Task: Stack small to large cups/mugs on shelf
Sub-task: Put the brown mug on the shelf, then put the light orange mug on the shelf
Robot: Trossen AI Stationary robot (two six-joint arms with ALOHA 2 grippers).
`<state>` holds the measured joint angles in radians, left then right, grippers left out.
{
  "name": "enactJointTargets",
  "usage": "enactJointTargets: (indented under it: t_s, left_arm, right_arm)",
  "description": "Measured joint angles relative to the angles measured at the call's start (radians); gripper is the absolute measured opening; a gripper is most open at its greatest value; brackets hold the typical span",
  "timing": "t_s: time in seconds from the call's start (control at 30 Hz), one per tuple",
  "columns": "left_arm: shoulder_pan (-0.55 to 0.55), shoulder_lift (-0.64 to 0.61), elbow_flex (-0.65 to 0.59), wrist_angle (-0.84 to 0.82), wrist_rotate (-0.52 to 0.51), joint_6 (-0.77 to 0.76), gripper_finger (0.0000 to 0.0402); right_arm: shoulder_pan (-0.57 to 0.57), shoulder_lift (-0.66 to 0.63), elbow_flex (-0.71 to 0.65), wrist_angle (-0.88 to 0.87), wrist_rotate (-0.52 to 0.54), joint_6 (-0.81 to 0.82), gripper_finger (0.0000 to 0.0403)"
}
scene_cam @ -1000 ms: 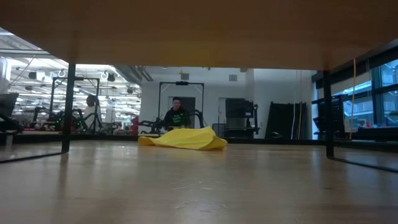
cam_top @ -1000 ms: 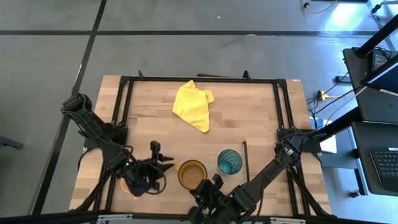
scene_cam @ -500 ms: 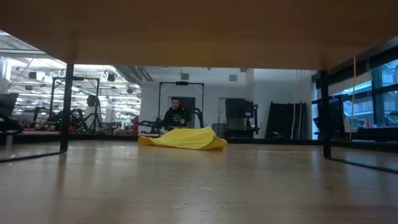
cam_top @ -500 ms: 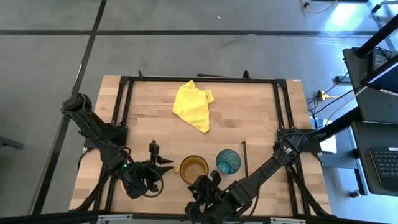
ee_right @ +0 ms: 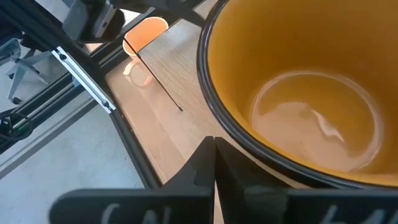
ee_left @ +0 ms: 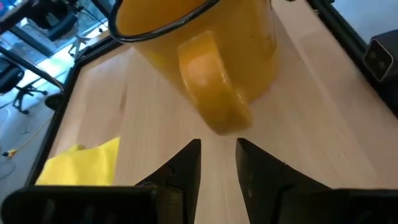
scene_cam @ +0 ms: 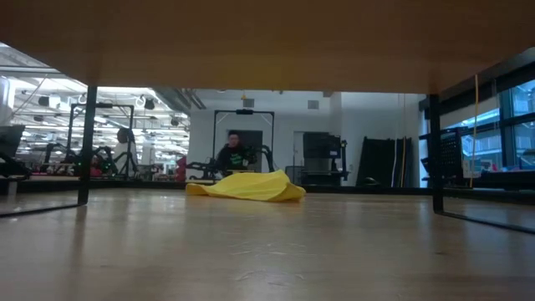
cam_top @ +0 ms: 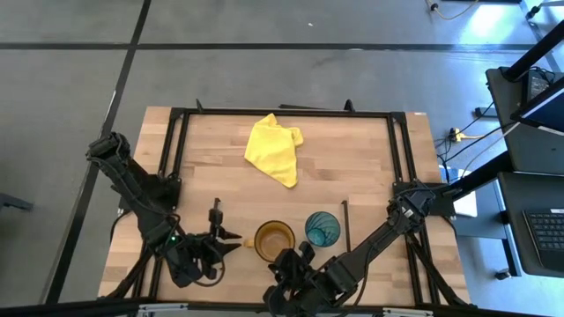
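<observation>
Since a second ago the left gripper (cam_top: 227, 236) has drawn back toward the lower left, fingers narrowly apart, empty, just short of the amber mug (cam_top: 274, 239). The teal tumbler (cam_top: 323, 229) stands right of it. The right gripper (cam_top: 293, 262), fingers together, sits below the mug. A yellow cloth (cam_top: 273, 149) lies upper centre on the table (cam_top: 352, 158).

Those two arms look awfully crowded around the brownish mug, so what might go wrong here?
The left gripper, open, points at the amber mug's handle; a slightly off approach might push the amber mug instead of catching it. The shut right gripper sits right at its rim, so the arms might bump. A shoved mug could knock the teal tumbler beside it.
</observation>
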<state>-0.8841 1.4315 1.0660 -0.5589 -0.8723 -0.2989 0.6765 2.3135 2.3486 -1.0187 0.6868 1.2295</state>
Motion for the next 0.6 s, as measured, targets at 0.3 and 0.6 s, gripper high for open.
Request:
enactJointTargets:
  t_s: [0.3, 0.6]
  left_arm:
    - [0.023, 0.0, 0.0, -0.031, -0.114, -0.001, 0.0095]
    - [0.098, 0.0, -0.001, 0.007, -0.08, 0.048, 0.0082]
  right_arm:
    - [0.0, 0.0, 0.0, 0.017, -0.035, 0.001, 0.0006]
    - [0.0, 0.0, 0.0, 0.034, -0.05, 0.012, 0.0006]
